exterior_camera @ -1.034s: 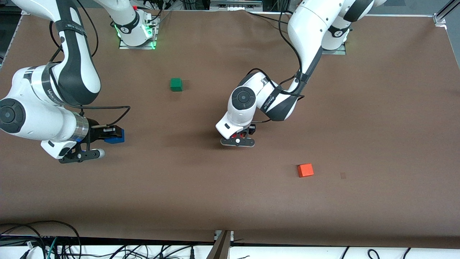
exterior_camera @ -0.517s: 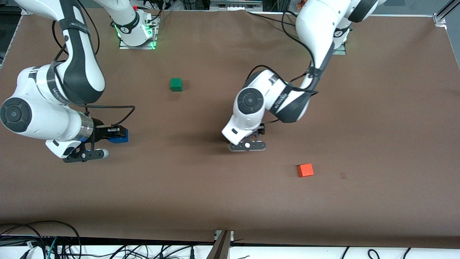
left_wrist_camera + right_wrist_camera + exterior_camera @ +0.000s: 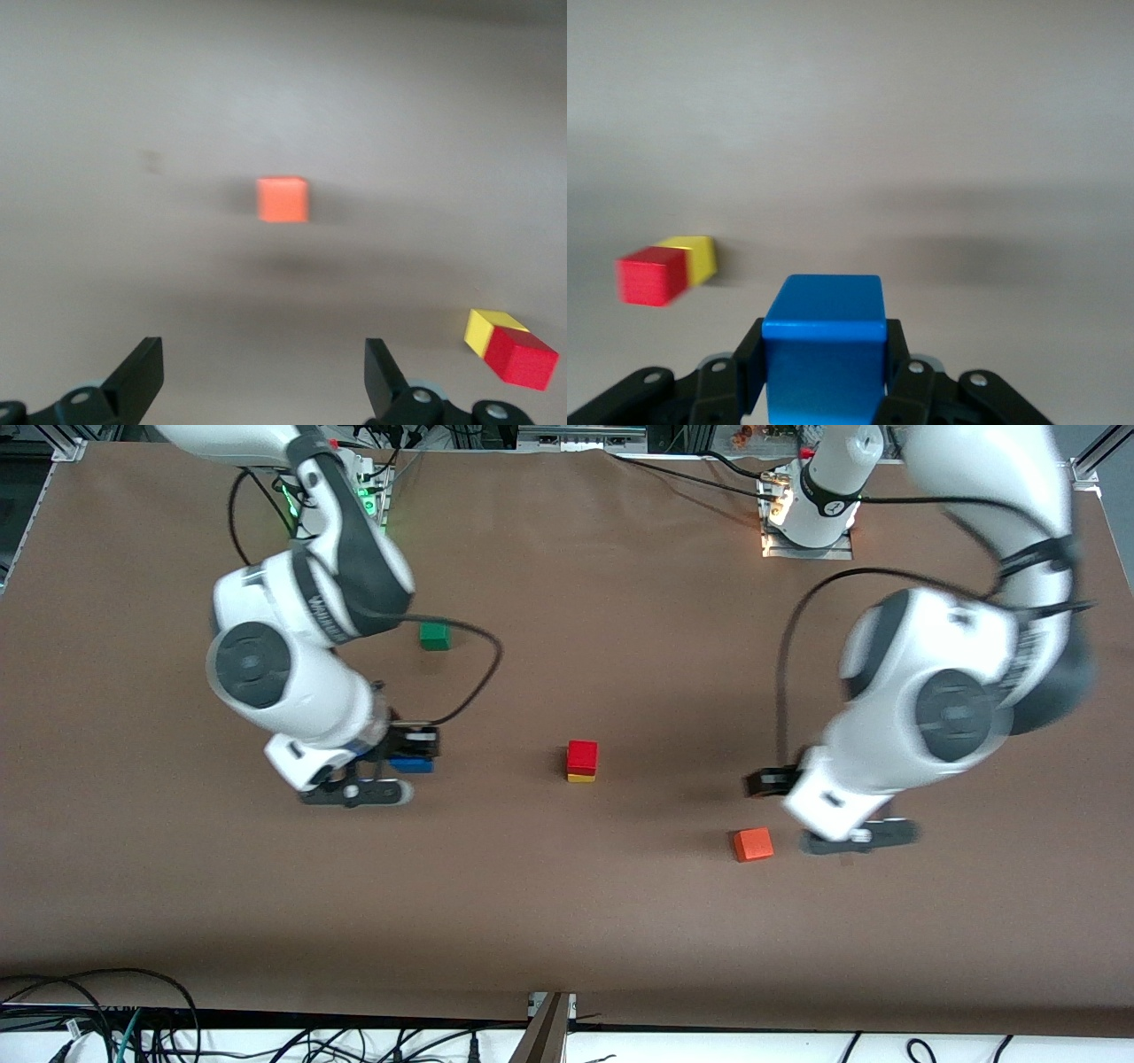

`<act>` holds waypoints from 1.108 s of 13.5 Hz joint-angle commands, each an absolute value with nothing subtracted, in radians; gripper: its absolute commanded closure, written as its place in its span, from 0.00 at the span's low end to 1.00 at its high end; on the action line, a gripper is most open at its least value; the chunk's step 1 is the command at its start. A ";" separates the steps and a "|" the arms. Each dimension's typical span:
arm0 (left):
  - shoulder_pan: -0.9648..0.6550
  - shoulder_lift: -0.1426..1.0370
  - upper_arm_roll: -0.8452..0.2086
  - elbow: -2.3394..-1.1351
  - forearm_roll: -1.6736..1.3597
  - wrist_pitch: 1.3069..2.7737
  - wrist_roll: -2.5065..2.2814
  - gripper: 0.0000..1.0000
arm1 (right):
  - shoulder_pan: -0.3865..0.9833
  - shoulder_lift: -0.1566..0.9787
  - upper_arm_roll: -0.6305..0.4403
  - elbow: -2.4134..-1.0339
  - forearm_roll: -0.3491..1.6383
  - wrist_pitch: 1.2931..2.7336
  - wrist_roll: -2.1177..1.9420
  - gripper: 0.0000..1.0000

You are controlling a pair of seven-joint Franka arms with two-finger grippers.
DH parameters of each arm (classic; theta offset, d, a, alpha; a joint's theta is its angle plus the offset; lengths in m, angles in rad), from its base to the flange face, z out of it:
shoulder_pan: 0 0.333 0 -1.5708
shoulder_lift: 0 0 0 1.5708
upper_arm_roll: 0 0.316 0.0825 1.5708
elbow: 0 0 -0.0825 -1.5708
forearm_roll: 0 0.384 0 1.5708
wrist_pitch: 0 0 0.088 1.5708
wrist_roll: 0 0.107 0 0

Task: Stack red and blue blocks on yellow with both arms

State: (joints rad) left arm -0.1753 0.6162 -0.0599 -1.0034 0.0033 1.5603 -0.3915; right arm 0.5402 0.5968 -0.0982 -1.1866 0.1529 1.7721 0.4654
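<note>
The red block (image 3: 582, 756) sits on the yellow block (image 3: 581, 778) in the middle of the table. Both also show in the right wrist view, red (image 3: 651, 276) and yellow (image 3: 698, 257), and in the left wrist view, red (image 3: 523, 357) and yellow (image 3: 489, 329). My right gripper (image 3: 409, 763) is shut on the blue block (image 3: 412, 764), over bare table toward the right arm's end from the stack. The blue block (image 3: 824, 345) fills the jaws (image 3: 824, 354). My left gripper (image 3: 767, 782) is open and empty (image 3: 264, 372), over bare table beside the orange-red cube.
An orange-red cube (image 3: 751, 843) lies nearer to the front camera than the stack, toward the left arm's end; it also shows in the left wrist view (image 3: 283, 199). A green cube (image 3: 434, 635) lies farther back, toward the right arm's end.
The left gripper has left the red block on the yellow one and swung away toward its own end of the table. The right gripper has carried the blue block toward the stack.
</note>
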 commanded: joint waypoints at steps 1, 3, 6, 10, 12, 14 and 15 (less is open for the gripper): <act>-0.062 0.523 -0.080 -1.031 0.012 1.516 -0.246 0.00 | 0.639 0.696 -0.107 -1.077 0.161 1.857 0.641 0.74; -0.009 0.502 -0.078 -1.029 0.020 1.464 -0.164 0.00 | 0.730 0.751 -0.112 -1.077 0.152 1.984 0.760 0.74; 0.040 0.439 -0.065 -1.058 0.025 1.430 -0.077 0.00 | 0.814 0.827 -0.117 -1.077 0.088 2.092 0.888 0.74; 0.038 0.318 -0.057 -1.219 0.021 1.409 -0.081 0.00 | 0.822 0.838 -0.117 -1.075 0.072 2.100 0.897 0.74; 0.038 0.241 -0.057 -1.342 0.021 1.485 -0.083 0.00 | 0.822 0.844 -0.117 -1.075 0.071 2.106 0.897 0.73; 0.038 0.213 -0.057 -1.390 0.021 1.499 -0.084 0.00 | 0.827 0.853 -0.117 -1.075 0.042 2.106 0.897 0.73; 0.038 0.215 -0.058 -1.394 0.020 1.497 -0.084 0.00 | 0.828 0.854 -0.115 -1.077 0.041 2.108 0.899 0.73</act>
State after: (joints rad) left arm 0.0389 0.2755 -0.0566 -1.2992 0.0034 1.4611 -0.0928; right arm 0.8245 0.8354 -0.1186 -1.1038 0.0630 2.1116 0.8871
